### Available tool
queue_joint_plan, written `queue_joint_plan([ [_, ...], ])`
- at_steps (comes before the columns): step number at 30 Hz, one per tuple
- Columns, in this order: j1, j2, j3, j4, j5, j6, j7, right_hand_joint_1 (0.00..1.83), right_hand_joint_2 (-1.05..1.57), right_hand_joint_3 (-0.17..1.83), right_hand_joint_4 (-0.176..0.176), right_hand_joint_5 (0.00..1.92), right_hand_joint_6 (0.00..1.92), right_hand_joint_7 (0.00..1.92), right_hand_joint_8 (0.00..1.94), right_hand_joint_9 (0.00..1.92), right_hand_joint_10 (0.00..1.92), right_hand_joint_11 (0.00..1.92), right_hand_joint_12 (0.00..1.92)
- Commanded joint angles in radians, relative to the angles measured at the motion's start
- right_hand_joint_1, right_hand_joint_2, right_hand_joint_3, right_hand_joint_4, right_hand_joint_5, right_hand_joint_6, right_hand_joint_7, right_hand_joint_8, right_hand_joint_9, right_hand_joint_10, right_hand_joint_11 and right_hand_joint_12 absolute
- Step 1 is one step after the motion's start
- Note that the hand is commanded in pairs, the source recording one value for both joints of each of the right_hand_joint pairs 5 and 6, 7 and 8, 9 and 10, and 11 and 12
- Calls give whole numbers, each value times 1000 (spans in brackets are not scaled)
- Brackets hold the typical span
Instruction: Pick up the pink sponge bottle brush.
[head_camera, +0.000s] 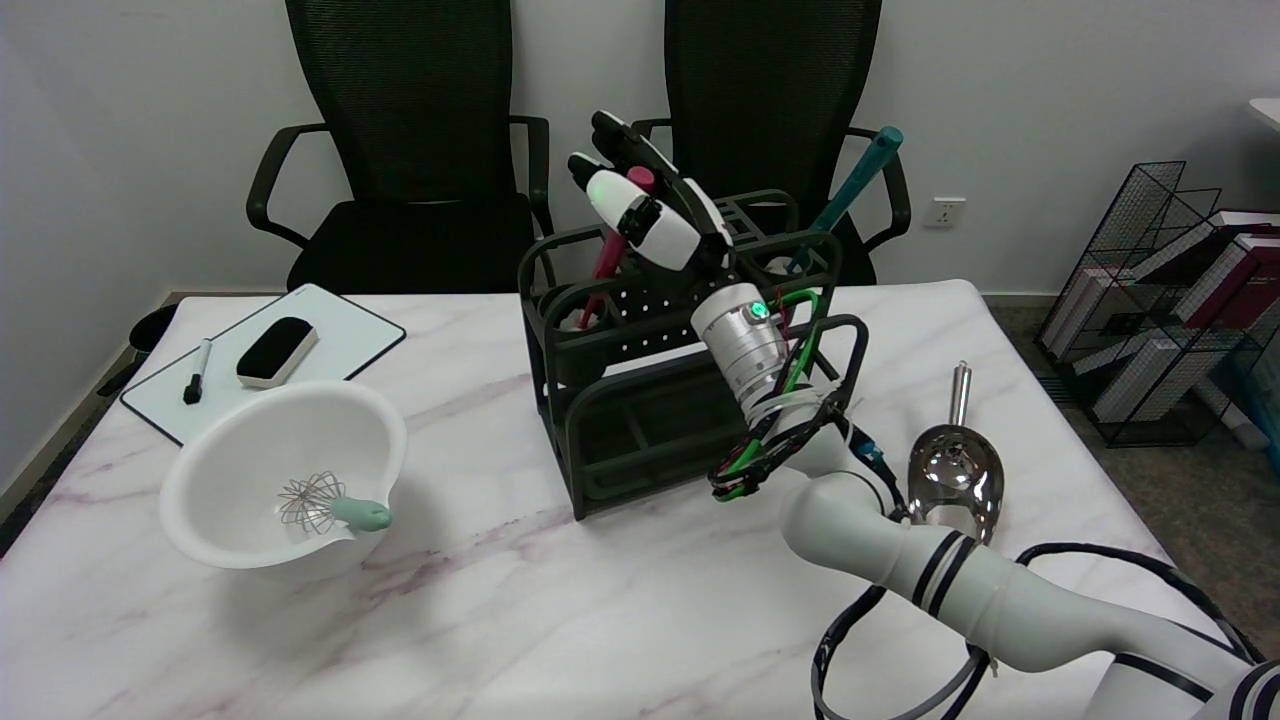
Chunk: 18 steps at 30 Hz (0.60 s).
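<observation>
Marble table (560, 620), black rack (640, 400), slim pink brush handle (610, 255) upright inside, right hand (650, 205) fingers beside it, grip unclear

arm (960, 580): white segments, black bands
wrist (742, 345): silver cylinder, green LED
cables (775, 430): green/black/red bundle
right hand (650, 205): black-and-white, green light

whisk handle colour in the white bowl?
Mint green handle on the small wire whisk; head view.
</observation>
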Motion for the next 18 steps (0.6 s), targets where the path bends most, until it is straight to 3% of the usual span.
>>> queue_joint_plan([
  [1, 0, -7, -2, -2, 1, -15, -2, 998, 397, 1193, 0, 276, 276, 161, 161, 390, 390, 378, 378],
  [18, 2, -11, -3, -12, 25, -15, -2, 1005, 472, 1170, 0, 416, 416, 181, 181, 454, 454, 661, 661],
])
